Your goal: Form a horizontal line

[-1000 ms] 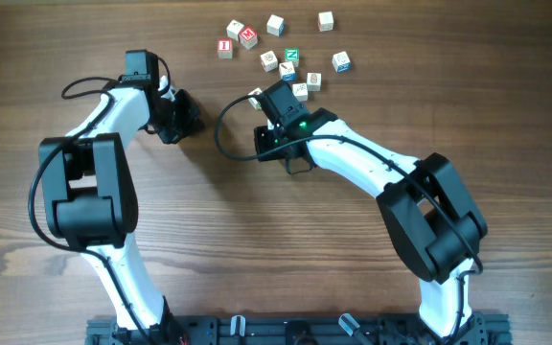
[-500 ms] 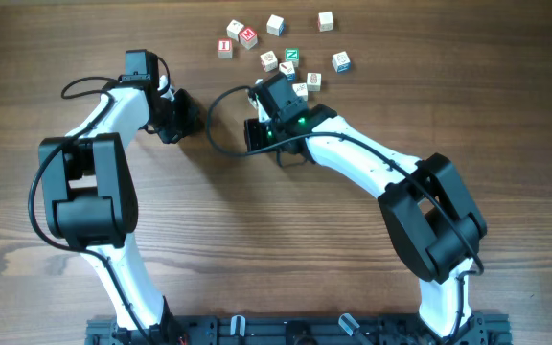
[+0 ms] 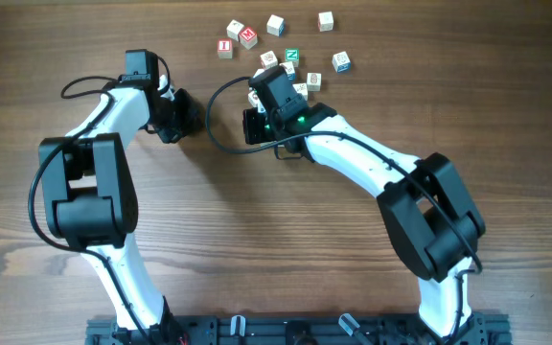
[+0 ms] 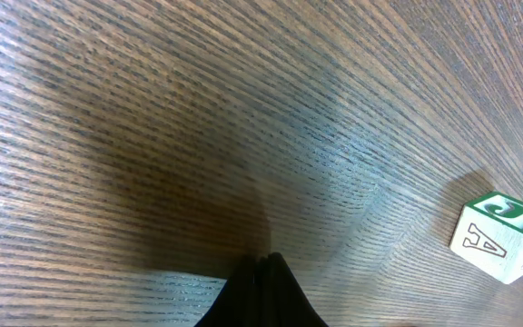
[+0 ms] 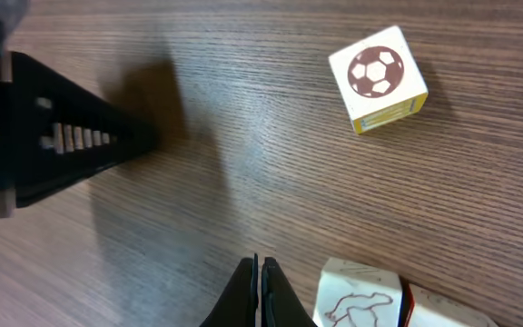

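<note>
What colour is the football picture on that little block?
Dark reddish-brown, printed on the pale block; clearest in the right wrist view.

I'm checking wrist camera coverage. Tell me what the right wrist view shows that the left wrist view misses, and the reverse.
Only the right wrist view: a football-picture cube, and at the bottom edge an animal-sketch cube that seems to touch a red-edged cube.
Only the left wrist view: one cube with a green letter on top.
Both: the wooden table and the arm's own closed fingers, left gripper and right gripper.
</note>
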`<state>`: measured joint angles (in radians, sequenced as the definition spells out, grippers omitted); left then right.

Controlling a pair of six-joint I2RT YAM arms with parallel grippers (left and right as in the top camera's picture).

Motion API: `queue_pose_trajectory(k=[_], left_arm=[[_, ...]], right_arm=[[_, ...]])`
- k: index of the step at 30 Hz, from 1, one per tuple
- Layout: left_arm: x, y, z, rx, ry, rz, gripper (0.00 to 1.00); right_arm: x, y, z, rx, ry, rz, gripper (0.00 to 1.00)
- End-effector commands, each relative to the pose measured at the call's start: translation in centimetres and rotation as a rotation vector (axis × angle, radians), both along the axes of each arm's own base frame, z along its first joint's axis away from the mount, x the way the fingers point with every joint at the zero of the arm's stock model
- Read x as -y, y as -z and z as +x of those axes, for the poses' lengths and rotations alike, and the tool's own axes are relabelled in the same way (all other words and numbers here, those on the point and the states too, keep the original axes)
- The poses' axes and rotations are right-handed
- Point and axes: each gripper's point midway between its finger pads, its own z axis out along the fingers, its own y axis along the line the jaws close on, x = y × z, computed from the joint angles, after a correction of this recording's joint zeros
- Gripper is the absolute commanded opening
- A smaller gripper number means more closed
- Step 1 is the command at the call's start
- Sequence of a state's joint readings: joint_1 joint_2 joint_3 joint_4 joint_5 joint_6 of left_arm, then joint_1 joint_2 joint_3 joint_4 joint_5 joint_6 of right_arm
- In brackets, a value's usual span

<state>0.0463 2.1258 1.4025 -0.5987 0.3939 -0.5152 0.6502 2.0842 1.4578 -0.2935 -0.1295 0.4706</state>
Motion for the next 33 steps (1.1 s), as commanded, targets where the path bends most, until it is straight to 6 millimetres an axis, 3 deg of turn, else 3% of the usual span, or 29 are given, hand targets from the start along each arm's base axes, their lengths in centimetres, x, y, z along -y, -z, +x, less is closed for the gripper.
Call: queue_pose_trajectory(k=[1, 13, 19, 24, 33], left_arm=[[-2.7, 4.7, -2.9, -0.138, -0.056, 0.125, 0.04], [-2.7, 4.7, -2.8, -0.137, -0.056, 0.125, 0.04], [-2.7, 4.7, -2.8, -0.137, -0.056, 0.125, 0.04], [-2.7, 4.7, -2.9, -0.138, -0.056, 0.125, 0.04], [-2.7, 4.7, -2.9, -0.138, -0.056, 0.124, 0.04]], right_arm=[[0.3, 3.1, 0.4, -0.031, 0.016, -0.045, 0.04], [-0.1, 2.8, 1.1, -0.005, 0.016, -0.032, 0.05], [-1.0, 0.3, 2.2, 0.031, -0.009, -0.031, 0.05], [1.6, -1.1, 3.9, 0.058, 0.096, -0.144, 0.05], [5.7, 0.0, 5.1, 0.015, 0.168, -0.210, 0.04]])
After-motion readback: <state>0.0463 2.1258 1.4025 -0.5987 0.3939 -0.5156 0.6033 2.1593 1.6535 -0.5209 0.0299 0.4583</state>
